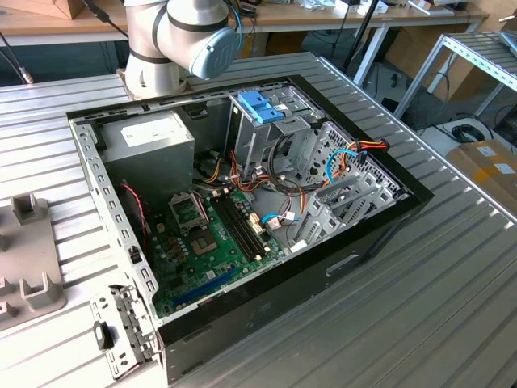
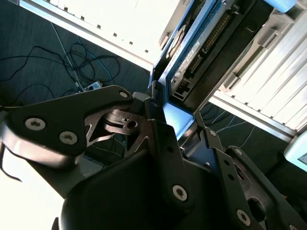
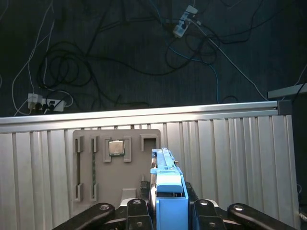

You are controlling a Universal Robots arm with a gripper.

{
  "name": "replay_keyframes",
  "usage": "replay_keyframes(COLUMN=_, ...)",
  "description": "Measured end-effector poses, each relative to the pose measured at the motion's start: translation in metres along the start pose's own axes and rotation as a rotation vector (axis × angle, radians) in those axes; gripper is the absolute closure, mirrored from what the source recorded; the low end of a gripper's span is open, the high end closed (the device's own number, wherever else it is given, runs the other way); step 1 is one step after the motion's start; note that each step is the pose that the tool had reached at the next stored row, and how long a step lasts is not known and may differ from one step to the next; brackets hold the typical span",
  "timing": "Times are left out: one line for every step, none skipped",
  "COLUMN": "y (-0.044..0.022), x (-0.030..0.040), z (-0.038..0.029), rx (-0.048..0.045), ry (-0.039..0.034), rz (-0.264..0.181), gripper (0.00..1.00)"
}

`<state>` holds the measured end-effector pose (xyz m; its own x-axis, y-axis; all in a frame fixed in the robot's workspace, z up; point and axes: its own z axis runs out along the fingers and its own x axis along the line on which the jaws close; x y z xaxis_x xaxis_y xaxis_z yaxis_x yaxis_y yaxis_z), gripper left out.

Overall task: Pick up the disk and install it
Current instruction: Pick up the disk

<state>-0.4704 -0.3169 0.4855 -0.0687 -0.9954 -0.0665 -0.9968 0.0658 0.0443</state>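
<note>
My gripper (image 3: 169, 208) is shut on the disk (image 3: 167, 179), which stands on edge between the two black fingers and is framed by its blue plastic carrier. In the second wrist view the disk (image 2: 204, 45) runs away from the gripper (image 2: 176, 123), showing its dark connector end and a strip of white label. The disk hangs in the air above the ribbed metal table (image 3: 230, 158), over a grey fixture plate (image 3: 96, 163). The open computer case (image 1: 242, 202) lies on the table in the exterior view.
The case holds a green motherboard (image 1: 210, 242), a grey power-supply box (image 1: 153, 141), a metal drive cage with a blue bracket (image 1: 260, 105) and loose cables. The arm's base (image 1: 174, 40) stands behind the case. The fixture plate carries a small square chip (image 3: 116, 147). Cables lie on the floor (image 3: 120, 57).
</note>
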Motion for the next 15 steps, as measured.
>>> replay_keyframes(y=0.0000, x=0.0000, z=-0.0005, rx=0.0000, ry=0.0000, rz=0.000, gripper=0.63)
replay_keyframes(y=0.0000, x=-0.0001, z=-0.0010, rx=0.0001, ry=-0.0001, rz=0.000, gripper=0.63)
replay_keyframes(y=0.0001, x=-0.0002, z=-0.0023, rx=0.0000, ry=0.0000, rz=0.000, gripper=0.63)
replay_keyframes(y=0.0001, x=-0.0002, z=-0.0033, rx=0.0000, ry=0.0000, rz=0.000, gripper=0.63)
replay_keyframes(y=0.0002, x=-0.0003, z=-0.0043, rx=-0.0001, ry=0.0000, rz=0.000, gripper=0.63)
replay_keyframes(y=0.0002, x=-0.0003, z=-0.0048, rx=-0.0001, ry=0.0000, rz=0.000, gripper=0.63)
replay_keyframes(y=0.0002, x=-0.0004, z=-0.0055, rx=0.0000, ry=0.0000, rz=0.000, gripper=0.63)
replay_keyframes(y=0.0003, x=-0.0004, z=-0.0064, rx=-0.0001, ry=0.0000, rz=0.000, gripper=0.63)
replay_keyframes(y=0.0003, x=-0.0005, z=-0.0070, rx=-0.0001, ry=0.0000, rz=0.000, gripper=0.63)
replay_keyframes(y=0.0003, x=-0.0005, z=-0.0075, rx=0.0000, ry=0.0000, rz=0.000, gripper=0.63)
replay_keyframes(y=0.0004, x=-0.0006, z=-0.0083, rx=0.0000, ry=0.0000, rz=0.000, gripper=0.63)
replay_keyframes(y=0.0004, x=-0.0006, z=-0.0087, rx=0.0000, ry=0.0000, rz=0.000, gripper=0.63)
replay_keyframes(y=0.0004, x=-0.0006, z=-0.0095, rx=0.0000, ry=0.0000, rz=0.000, gripper=0.63)
replay_keyframes(y=0.0004, x=-0.0007, z=-0.0100, rx=0.0000, ry=0.0000, rz=0.000, gripper=0.63)
replay_keyframes(y=0.0005, x=-0.0007, z=-0.0108, rx=0.0000, ry=0.0000, rz=0.000, gripper=0.63)
